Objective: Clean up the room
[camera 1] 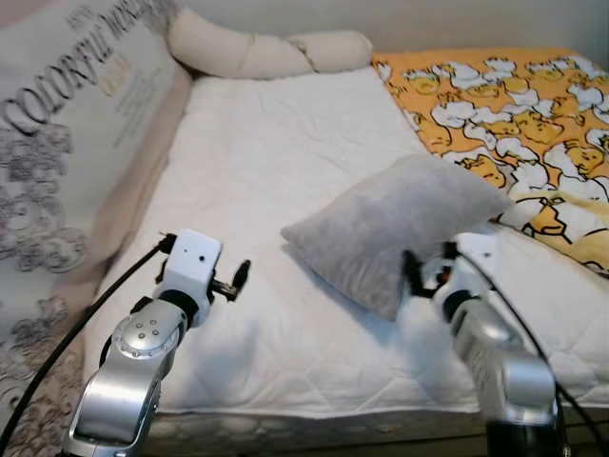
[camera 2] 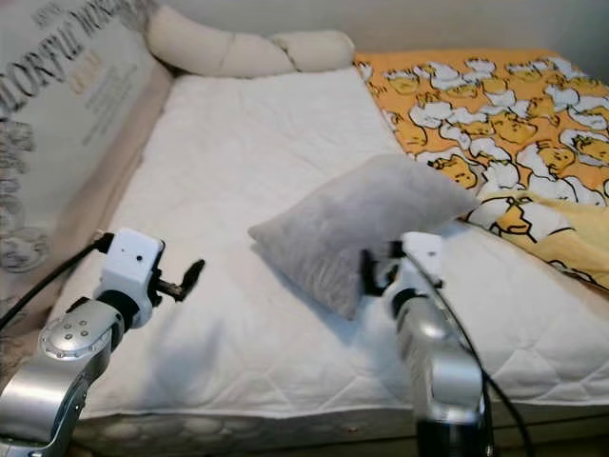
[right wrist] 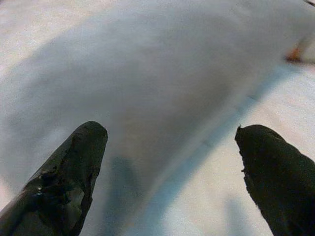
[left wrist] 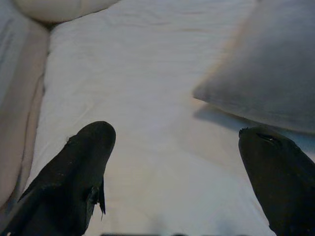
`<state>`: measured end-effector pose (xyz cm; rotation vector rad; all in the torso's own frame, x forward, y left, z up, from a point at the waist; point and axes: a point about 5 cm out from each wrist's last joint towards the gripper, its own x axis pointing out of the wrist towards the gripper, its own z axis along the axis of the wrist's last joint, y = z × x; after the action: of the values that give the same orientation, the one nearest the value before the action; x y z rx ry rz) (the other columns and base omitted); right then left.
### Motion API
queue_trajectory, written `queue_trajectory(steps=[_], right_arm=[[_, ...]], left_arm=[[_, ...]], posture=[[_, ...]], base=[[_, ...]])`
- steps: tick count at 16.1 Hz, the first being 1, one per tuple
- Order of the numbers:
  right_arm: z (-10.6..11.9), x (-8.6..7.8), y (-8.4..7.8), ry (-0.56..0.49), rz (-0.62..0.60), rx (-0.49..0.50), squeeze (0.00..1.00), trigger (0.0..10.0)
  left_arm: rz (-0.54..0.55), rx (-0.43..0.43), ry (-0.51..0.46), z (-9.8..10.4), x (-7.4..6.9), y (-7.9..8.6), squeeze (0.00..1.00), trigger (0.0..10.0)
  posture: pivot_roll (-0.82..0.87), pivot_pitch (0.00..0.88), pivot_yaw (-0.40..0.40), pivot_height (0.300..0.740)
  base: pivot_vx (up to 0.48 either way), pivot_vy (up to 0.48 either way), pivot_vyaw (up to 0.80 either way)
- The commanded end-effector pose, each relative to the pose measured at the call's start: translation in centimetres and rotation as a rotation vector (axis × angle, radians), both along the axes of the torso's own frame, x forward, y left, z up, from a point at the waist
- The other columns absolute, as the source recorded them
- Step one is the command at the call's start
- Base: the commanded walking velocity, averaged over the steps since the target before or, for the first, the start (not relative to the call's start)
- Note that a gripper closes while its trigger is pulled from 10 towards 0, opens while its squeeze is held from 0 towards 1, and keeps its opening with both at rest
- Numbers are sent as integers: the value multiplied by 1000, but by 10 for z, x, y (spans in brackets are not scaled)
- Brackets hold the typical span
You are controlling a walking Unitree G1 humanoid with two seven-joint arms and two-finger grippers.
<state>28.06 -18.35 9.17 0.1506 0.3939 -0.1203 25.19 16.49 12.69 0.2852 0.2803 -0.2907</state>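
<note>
Pillow pickup, approach stage.
Right gripper [camera 1: 425, 274], fingers apart, sits at the grey pillow [camera 1: 395, 225]'s near edge; next it should clamp. Left gripper [camera 1: 238, 278] waits spread.

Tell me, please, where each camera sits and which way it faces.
Left and right eye views: on the head, looking down at the bed; both silver arms show.
Left wrist view: along the open left gripper, facing the mattress.
Right wrist view: along the open right gripper, close to the grey pillow.
All views share that pillow.
</note>
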Motion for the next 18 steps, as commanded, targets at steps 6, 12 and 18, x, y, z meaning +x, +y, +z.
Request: queue_trajectory(steps=[6,12,18], right_arm=[[-12,44,-5,96,-165,210,1000,10000],[-23,74,16,203,-135,514,0,10000],[-21,81,34,187,-58,630,0,0]], left_arm=[[-225,10,5,8,9,-13,0,10000],[-267,17,23,6,4,-14,0,10000],[-275,17,25,5,2,-16,0,10000]], posture=[[-98,0,52,740],[-78,0,50,740],[-71,0,42,740]], base=[[0,0,0],[0,0,0],[0,0,0]])
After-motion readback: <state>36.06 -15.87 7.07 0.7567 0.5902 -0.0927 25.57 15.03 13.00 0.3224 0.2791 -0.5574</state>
